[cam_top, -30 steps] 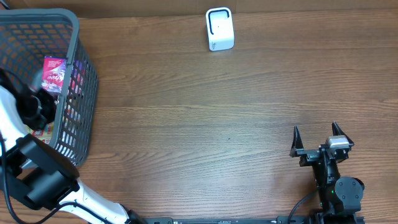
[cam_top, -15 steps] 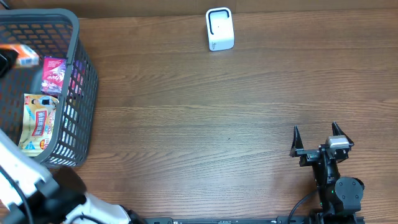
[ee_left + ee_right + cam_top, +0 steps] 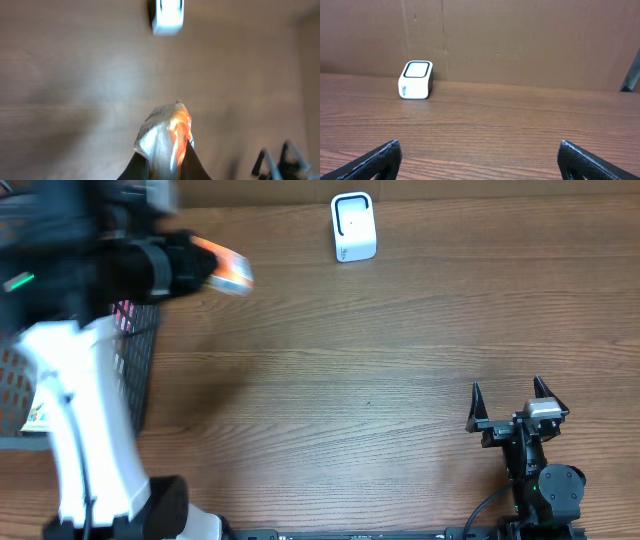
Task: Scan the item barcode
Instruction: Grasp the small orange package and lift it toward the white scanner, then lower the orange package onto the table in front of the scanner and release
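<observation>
One left end effector (image 3: 165, 167) clamps an orange packet (image 3: 167, 131); the right end effector (image 3: 508, 390) gapes empty.

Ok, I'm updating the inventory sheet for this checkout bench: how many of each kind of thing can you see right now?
Scanner: 1
Basket: 1
Packets in plain view: 1, the orange packet in the left claw; the basket's contents are mostly hidden
Claws: 2, with the right claw open
Total: 5
</observation>
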You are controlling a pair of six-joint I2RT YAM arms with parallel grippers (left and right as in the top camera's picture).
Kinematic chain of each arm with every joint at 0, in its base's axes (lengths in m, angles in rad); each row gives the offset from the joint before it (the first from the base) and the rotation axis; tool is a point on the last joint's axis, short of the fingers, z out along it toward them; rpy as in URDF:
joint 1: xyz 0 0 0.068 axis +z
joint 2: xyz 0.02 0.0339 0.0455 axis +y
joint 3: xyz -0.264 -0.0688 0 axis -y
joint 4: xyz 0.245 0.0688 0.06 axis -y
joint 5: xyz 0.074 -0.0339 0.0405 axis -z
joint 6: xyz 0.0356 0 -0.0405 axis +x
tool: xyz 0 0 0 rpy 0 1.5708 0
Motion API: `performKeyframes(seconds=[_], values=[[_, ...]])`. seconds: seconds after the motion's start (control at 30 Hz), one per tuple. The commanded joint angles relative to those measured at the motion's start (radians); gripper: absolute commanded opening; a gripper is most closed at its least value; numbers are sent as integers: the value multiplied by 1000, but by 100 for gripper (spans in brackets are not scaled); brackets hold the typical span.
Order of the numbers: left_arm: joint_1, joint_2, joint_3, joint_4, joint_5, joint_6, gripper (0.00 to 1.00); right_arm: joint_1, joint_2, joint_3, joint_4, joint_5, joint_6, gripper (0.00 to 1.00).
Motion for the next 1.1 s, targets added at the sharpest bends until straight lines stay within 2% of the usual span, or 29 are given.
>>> performKeyframes(seconds=[0.0, 0.1, 0.27, 0.57, 0.6, 0.63, 0.73, 0.8, 1.07], values=[[-162, 81, -124, -5, -194, 12, 4, 5, -10, -11, 7, 3, -1, 100], [-259, 158, -206, 1, -331, -68, 4, 5, -10, -11, 7, 3, -1, 100], [-360, 298, -277, 47, -435, -109, 4, 5, -10, -11, 7, 3, -1, 100], [-428, 495, -277, 42, -677, -206, 4, 5, -10, -11, 7, 3, -1, 100], [-432, 500, -277, 35, -742, -229, 22, 5, -10, -11, 7, 3, -1, 100], [-433, 501, -277, 35, -754, -230, 30, 5, -10, -11, 7, 3, -1, 100], [-435, 500, -276, 45, -740, -248, 41, 5, -10, -11, 7, 3, -1, 100], [-435, 500, -275, 64, -690, -247, 55, 5, -10, -11, 7, 3, -1, 100], [-426, 497, -155, -4, -642, -243, 56, 5, -10, -11, 7, 3, -1, 100]])
